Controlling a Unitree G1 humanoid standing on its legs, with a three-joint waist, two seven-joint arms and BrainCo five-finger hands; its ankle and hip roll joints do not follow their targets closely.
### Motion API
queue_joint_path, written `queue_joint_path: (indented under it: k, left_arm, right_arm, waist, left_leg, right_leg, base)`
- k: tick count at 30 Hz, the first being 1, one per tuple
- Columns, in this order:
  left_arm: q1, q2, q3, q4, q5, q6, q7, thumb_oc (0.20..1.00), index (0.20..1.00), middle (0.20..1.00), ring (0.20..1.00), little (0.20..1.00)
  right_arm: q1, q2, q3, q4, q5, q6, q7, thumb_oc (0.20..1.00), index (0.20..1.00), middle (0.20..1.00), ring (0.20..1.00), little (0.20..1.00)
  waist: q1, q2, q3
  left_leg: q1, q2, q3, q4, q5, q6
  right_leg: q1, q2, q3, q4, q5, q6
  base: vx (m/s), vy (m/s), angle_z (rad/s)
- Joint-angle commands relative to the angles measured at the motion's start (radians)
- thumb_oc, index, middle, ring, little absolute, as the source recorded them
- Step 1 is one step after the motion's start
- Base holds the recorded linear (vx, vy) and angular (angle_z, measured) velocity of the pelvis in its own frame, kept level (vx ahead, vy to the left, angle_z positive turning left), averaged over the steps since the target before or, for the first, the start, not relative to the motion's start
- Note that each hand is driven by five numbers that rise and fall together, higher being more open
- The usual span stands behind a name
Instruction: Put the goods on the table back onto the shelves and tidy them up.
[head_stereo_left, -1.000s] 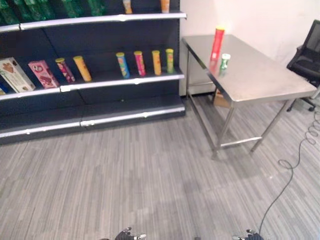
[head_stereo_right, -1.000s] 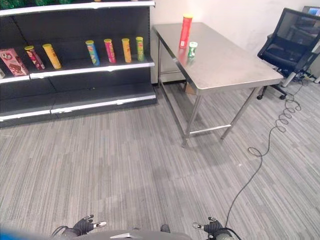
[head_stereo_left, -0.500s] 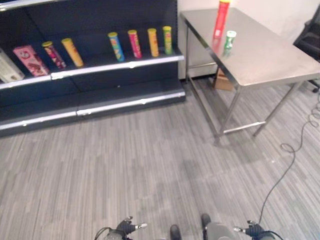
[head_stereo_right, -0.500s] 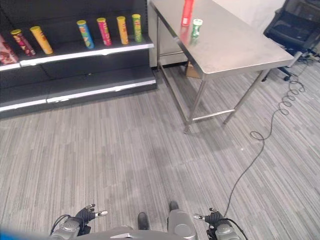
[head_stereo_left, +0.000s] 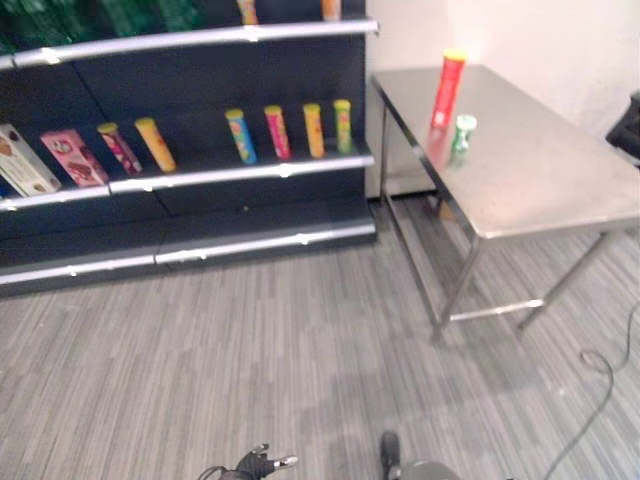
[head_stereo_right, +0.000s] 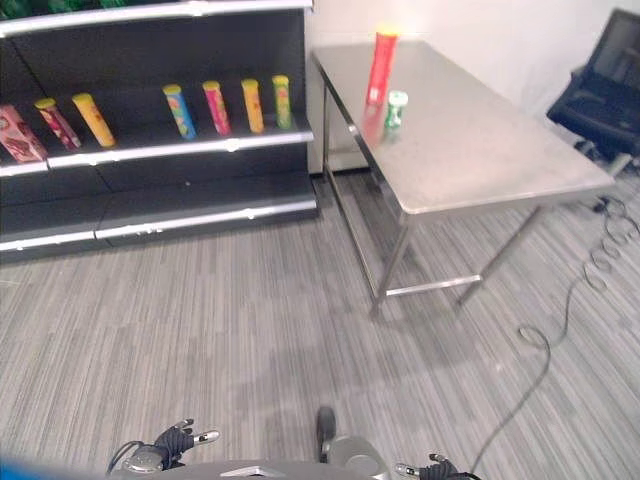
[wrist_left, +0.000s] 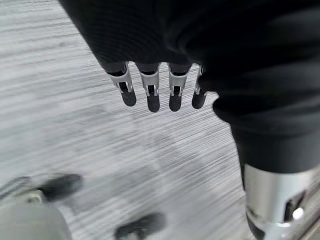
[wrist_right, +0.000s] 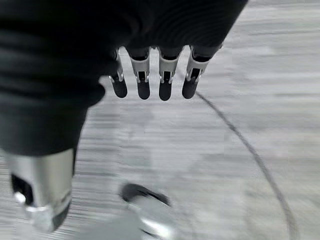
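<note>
My left hand (wrist_left: 165, 60) and my right hand (wrist_right: 150, 45) hang low over the grey striped floor (head_stereo_left: 250, 340), fingers loosely extended and holding nothing. On the steel table (head_stereo_left: 540, 170) to my right, a tall red tube with a yellow lid (head_stereo_left: 447, 88) stands upright, with a short green-and-white can (head_stereo_left: 463, 133) just beside it. On the dark shelf unit (head_stereo_left: 200, 180), 6 coloured tubes (head_stereo_left: 290, 130) stand in a row, apparently leaning back.

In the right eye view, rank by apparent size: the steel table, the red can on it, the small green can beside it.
1. steel table, by far the largest.
2. red can, tall.
3. small green can, clearly shorter than the red one, standing beside it at a similar distance.
</note>
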Motion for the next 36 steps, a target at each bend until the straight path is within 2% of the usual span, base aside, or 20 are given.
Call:
queue_joint_path:
  k: [1,2,4,5,7,8,9,10,12,16,19,23,27,29,30,31,32,34,35,36]
  left_arm:
    - [-0.053,0.038,0.008,-0.039,-0.055,-0.015,0.007,1.0,1.0,1.0,1.0,1.0]
    - [-0.055,0.04,0.012,-0.032,-0.05,-0.009,0.017,1.0,1.0,1.0,1.0,1.0]
    - [-0.055,0.039,0.012,-0.032,-0.053,-0.011,0.016,1.0,1.0,1.0,1.0,1.0]
    - [-0.049,0.033,0.018,-0.03,-0.067,-0.013,0.015,1.0,1.0,1.0,1.0,1.0]
    - [-0.043,0.03,0.017,-0.026,-0.066,-0.012,0.015,1.0,1.0,1.0,1.0,1.0]
    - [-0.034,0.025,0.014,-0.017,-0.062,-0.014,0.016,1.0,1.0,1.0,1.0,1.0]
    - [-0.031,0.026,0.018,-0.014,-0.064,-0.016,0.019,1.0,1.0,1.0,1.0,1.0]
    - [-0.031,0.026,0.018,-0.014,-0.064,-0.016,0.019,1.0,1.0,1.0,1.0,1.0]
    - [-0.033,0.029,0.013,-0.011,-0.064,-0.016,0.019,1.0,1.0,1.0,1.0,1.0]
    - [-0.021,0.023,0.024,0.012,-0.048,-0.011,0.016,1.0,1.0,1.0,1.0,1.0]
    - [-0.011,0.022,0.027,0.019,-0.041,-0.011,0.016,1.0,1.0,1.0,1.0,1.0]
    - [-0.009,0.038,0.041,0.015,-0.044,-0.015,0.019,1.0,1.0,1.0,1.0,1.0]
    - [-0.015,0.05,0.042,0.006,-0.045,-0.015,0.017,1.0,1.0,1.0,1.0,1.0]
    - [-0.027,0.06,0.035,0.0,-0.044,-0.014,0.018,1.0,1.0,1.0,1.0,1.0]
    - [-0.027,0.06,0.035,0.0,-0.044,-0.014,0.018,1.0,1.0,1.0,1.0,1.0]
    - [-0.031,0.064,0.034,-0.005,-0.05,-0.014,0.02,1.0,1.0,1.0,1.0,1.0]
    - [-0.037,0.073,0.03,-0.01,-0.047,-0.011,0.021,1.0,1.0,1.0,1.0,1.0]
    - [-0.04,0.074,0.026,-0.008,-0.046,-0.01,0.02,1.0,1.0,1.0,1.0,1.0]
    - [-0.04,0.074,0.026,-0.008,-0.046,-0.01,0.02,1.0,1.0,1.0,1.0,1.0]
    - [-0.049,0.076,0.019,-0.012,-0.045,-0.013,0.019,1.0,1.0,1.0,1.0,1.0]
  right_arm:
    - [-0.022,-0.026,0.016,-0.018,0.015,-0.011,-0.001,1.0,1.0,1.0,1.0,1.0]
    - [-0.037,-0.036,0.021,-0.028,0.015,-0.005,-0.007,1.0,1.0,1.0,1.0,1.0]
    - [-0.043,-0.037,0.027,-0.028,0.014,-0.005,-0.007,1.0,1.0,1.0,1.0,1.0]
    - [-0.046,-0.035,0.038,-0.032,0.012,-0.005,-0.01,1.0,1.0,1.0,1.0,1.0]
    - [-0.047,-0.032,0.041,-0.027,0.009,-0.005,-0.013,1.0,1.0,1.0,1.0,1.0]
    - [-0.052,-0.03,0.046,-0.023,0.008,-0.009,-0.016,1.0,1.0,1.0,1.0,1.0]
    - [-0.058,-0.031,0.049,-0.023,0.008,-0.012,-0.02,1.0,1.0,1.0,1.0,1.0]
    - [-0.058,-0.031,0.049,-0.023,0.008,-0.012,-0.02,1.0,1.0,1.0,1.0,1.0]
    - [-0.066,-0.033,0.057,-0.034,0.002,-0.017,-0.03,1.0,1.0,1.0,1.0,1.0]
    - [-0.069,-0.027,0.055,-0.023,-0.014,-0.016,-0.027,1.0,1.0,1.0,1.0,1.0]
    - [-0.061,-0.02,0.058,-0.013,-0.034,-0.014,-0.022,1.0,1.0,1.0,1.0,1.0]
    - [-0.06,-0.007,0.056,-0.001,-0.051,-0.005,-0.002,1.0,1.0,1.0,1.0,1.0]
    - [-0.059,-0.004,0.044,0.006,-0.049,-0.002,0.007,1.0,1.0,1.0,1.0,1.0]
    - [-0.062,-0.005,0.022,0.014,-0.033,-0.001,0.009,1.0,1.0,1.0,1.0,1.0]
    - [-0.062,-0.005,0.022,0.014,-0.033,-0.001,0.009,1.0,1.0,1.0,1.0,1.0]
    - [-0.065,-0.008,0.019,0.012,-0.029,-0.001,0.009,1.0,1.0,1.0,1.0,1.0]
    - [-0.068,-0.008,0.013,0.01,-0.026,0.003,0.005,1.0,1.0,1.0,1.0,1.0]
    - [-0.063,-0.002,0.014,0.018,-0.028,0.001,0.0,1.0,1.0,1.0,1.0,1.0]
    - [-0.063,-0.002,0.015,0.018,-0.028,0.001,0.0,1.0,1.0,1.0,1.0,1.0]
    - [-0.061,0.001,0.021,0.023,-0.031,0.003,0.0,1.0,1.0,1.0,1.0,1.0]
  waist:
    - [-0.005,-0.02,0.073]
    - [0.012,-0.041,0.099]
    - [0.023,-0.043,0.108]
    - [0.052,-0.053,0.123]
    - [0.063,-0.055,0.128]
    - [0.077,-0.052,0.136]
    - [0.086,-0.048,0.14]
    - [0.085,-0.05,0.139]
    - [0.098,-0.02,0.144]
    - [0.114,-0.003,0.129]
    - [0.125,0.006,0.109]
    - [0.139,-0.027,0.055]
    - [0.142,-0.037,0.041]
    - [0.125,-0.039,0.055]
    - [0.126,-0.038,0.053]
    - [0.117,-0.034,0.065]
    - [0.106,-0.018,0.086]
    - [0.098,0.005,0.096]
    - [0.096,0.004,0.098]
    - [0.079,0.011,0.108]
  left_leg:
    - [-0.085,-0.058,0.01,0.308,0.269,0.012]
    - [-0.177,-0.072,0.017,0.478,0.287,0.031]
    - [-0.22,-0.064,0.035,0.496,0.262,0.048]
    - [-0.334,-0.067,0.056,0.483,0.196,0.08]
    - [-0.362,-0.069,0.063,0.405,0.174,0.091]
    - [-0.387,-0.072,0.058,0.233,0.168,0.093]
    - [-0.404,-0.073,0.049,0.096,0.183,0.088]
    - [-0.402,-0.075,0.049,0.091,0.188,0.088]
    - [-0.403,-0.052,0.016,-0.195,0.316,0.056]
    - [-0.418,-0.043,0.039,-0.338,0.355,0.038]
    - [-0.389,-0.043,0.023,-0.33,0.398,0.033]
    - [-0.375,-0.07,0.063,-0.268,0.345,0.075]
    - [-0.359,-0.096,0.083,-0.247,0.293,0.106]
    - [-0.318,-0.134,0.095,-0.237,0.244,0.143]
    - [-0.321,-0.132,0.096,-0.236,0.245,0.142]
    - [-0.305,-0.14,0.1,-0.234,0.235,0.155]
    - [-0.271,-0.139,0.108,-0.24,0.212,0.173]
    - [-0.227,-0.124,0.116,-0.257,0.192,0.176]
    - [-0.225,-0.126,0.114,-0.257,0.192,0.176]
    - [-0.191,-0.12,0.104,-0.267,0.175,0.168]
  right_leg:
    - [-0.029,-0.033,0.051,0.083,-0.101,0.044]
    - [0.016,-0.036,0.078,0.07,-0.119,0.022]
    - [0.034,-0.035,0.09,0.069,-0.129,0.019]
    - [0.08,-0.042,0.117,0.061,-0.151,0.016]
    - [0.1,-0.047,0.125,0.058,-0.16,0.021]
    - [0.122,-0.048,0.137,0.058,-0.18,0.028]
    - [0.142,-0.046,0.142,0.052,-0.194,0.032]
    - [0.141,-0.048,0.142,0.052,-0.194,0.032]
    - [0.193,-0.023,0.153,0.045,-0.223,0.032]
    - [0.263,-0.011,0.206,0.04,-0.261,0.04]
    - [0.302,-0.019,0.231,0.031,-0.279,0.047]
    - [0.291,-0.106,0.26,0.117,-0.288,0.098]
    - [0.243,-0.145,0.265,0.23,-0.257,0.131]
    - [0.137,-0.182,0.258,0.442,-0.102,0.167]
    - [0.134,-0.18,0.259,0.441,-0.1,0.167]
    - [0.092,-0.193,0.252,0.515,-0.027,0.165]
    - [0.039,-0.22,0.204,0.617,0.028,0.149]
    - [-0.03,-0.24,0.135,0.656,-0.036,0.123]
    - [-0.028,-0.242,0.133,0.659,-0.039,0.123]
    - [-0.066,-0.21,0.08,0.562,-0.156,0.1]
  base:
    - [0.3,-0.277,-0.03]
    - [0.31,-0.274,-0.12]
    - [0.22,-0.138,-0.33]
    - [0.33,-0.116,-0.38]
    - [0.26,-0.034,-0.19]
    - [0.28,0.03,-0.16]
    - [0.28,0.029,-0.08]
    - [0.25,0.028,-0.1]
    - [0.42,0.039,-0.27]
    - [0.44,0.087,-0.2]
    - [0.31,0.111,-0.71]
    - [0.39,0.163,-0.56]
    - [0.25,0.156,-0.2]
    - [0.17,0.164,0.09]
    - [0.07,0.107,0.07]
    - [0.09,0.169,-0.01]
    - [0.14,0.236,-0.03]
    - [0.14,0.164,-0.05]
    - [0.19,0.057,-0.16]
    - [0.13,0.014,-0.14]
